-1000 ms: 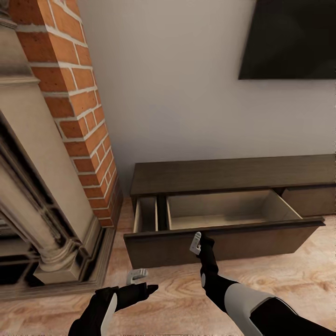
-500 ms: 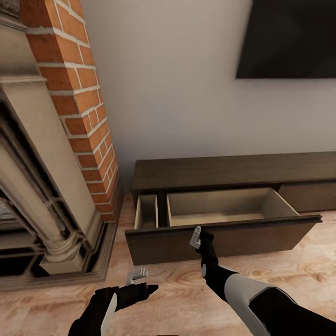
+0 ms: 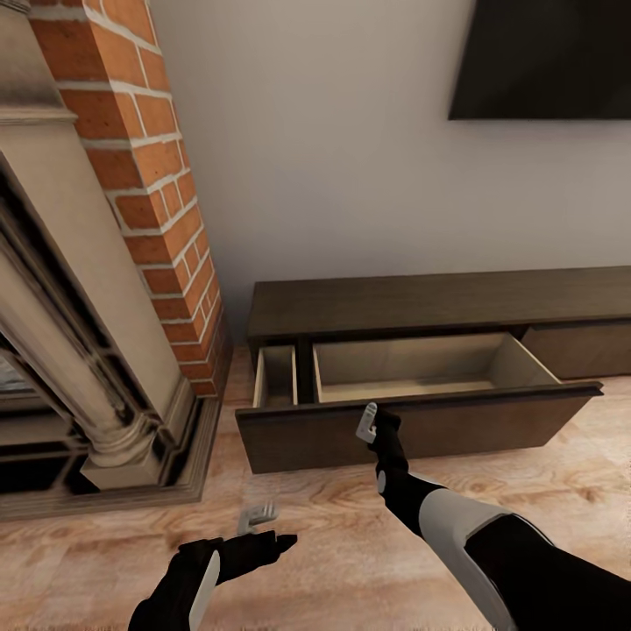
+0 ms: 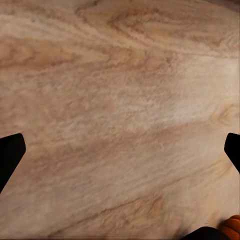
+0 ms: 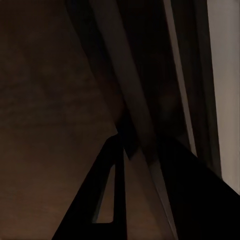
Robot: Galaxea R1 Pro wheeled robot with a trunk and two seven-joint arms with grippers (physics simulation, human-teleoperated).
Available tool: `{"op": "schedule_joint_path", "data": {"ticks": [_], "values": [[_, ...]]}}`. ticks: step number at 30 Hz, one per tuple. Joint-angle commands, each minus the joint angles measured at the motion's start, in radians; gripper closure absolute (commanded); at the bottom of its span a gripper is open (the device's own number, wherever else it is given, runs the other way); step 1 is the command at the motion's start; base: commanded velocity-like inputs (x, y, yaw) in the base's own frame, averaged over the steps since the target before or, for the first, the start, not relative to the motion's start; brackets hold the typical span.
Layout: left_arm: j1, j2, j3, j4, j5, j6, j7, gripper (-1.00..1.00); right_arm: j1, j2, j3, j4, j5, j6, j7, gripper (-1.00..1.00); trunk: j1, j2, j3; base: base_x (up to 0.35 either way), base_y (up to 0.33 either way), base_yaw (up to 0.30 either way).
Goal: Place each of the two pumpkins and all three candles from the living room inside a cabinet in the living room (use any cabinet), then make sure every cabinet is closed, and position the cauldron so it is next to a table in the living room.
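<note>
We see the cabinet (image 3: pixel 421 311) standing against the wall, at 3 o'clock from the brick fireplace (image 3: pixel 131 219). Its wide drawer (image 3: pixel 421 421) is pulled out, and the pale tan interior holds nothing we can see. A narrow compartment (image 3: pixel 276 377) lies at the drawer's 9 o'clock end, and a closed drawer front (image 3: pixel 583 350) sits at 3 o'clock from the open drawer.

The right gripper (image 3: pixel 368 427) is at the upper edge of the open drawer front, near its middle. In the right wrist view the dark wood of the drawer front (image 5: pixel 50 100) is seen very close, with one dark finger (image 5: pixel 105 200) lying against it; we cannot tell how far apart the fingers stand or whether they hold the edge.

The left gripper (image 3: pixel 257 517) hangs above the wood-plank floor (image 3: pixel 333 535), at 7 o'clock from the drawer front and apart from it. In the left wrist view its fingers (image 4: pixel 10 155) sit at opposite edges of the picture, spread wide, with bare floor (image 4: pixel 120 110) between them and nothing held. A small orange patch (image 4: pixel 231 226) shows at one corner of that view; we cannot identify it.

A dark screen (image 3: pixel 543 57) is mounted on the wall at 1 o'clock from the cabinet.
</note>
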Motion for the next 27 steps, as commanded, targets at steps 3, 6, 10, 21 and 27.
{"op": "schedule_joint_path", "data": {"ticks": [3, 6, 10, 21, 27], "values": [[-0.001, -0.002, 0.007, -0.001, -0.008, 0.006, -0.009, -1.00, 0.137, 0.007, 0.023, 0.000, 0.013, 0.002, -0.010, 1.00, -0.055, -0.001, -0.001, -0.125, 0.000, 0.000], [-0.001, -0.002, 0.007, -0.001, -0.008, 0.006, -0.009, -1.00, 0.138, 0.007, 0.023, 0.000, 0.013, 0.002, -0.010, -1.00, -0.055, -0.001, -0.001, -0.125, 0.000, 0.000], [-0.001, -0.002, 0.007, -0.001, -0.008, 0.006, -0.009, -1.00, 0.139, 0.007, 0.023, 0.000, 0.013, 0.001, -0.009, -1.00, -0.055, -0.001, -0.001, -0.125, 0.000, 0.000], [-0.001, -0.002, 0.007, -0.001, -0.008, 0.006, -0.009, -1.00, 0.140, 0.011, 0.023, 0.000, 0.012, 0.000, -0.006, -1.00, -0.055, -0.001, -0.001, -0.125, 0.000, 0.000], [-0.001, -0.002, 0.007, -0.001, -0.008, 0.006, -0.009, -1.00, 0.146, 0.012, 0.022, 0.004, -0.081, 0.001, -0.003, -1.00, -0.055, -0.001, -0.001, -0.125, 0.000, 0.000]]}}
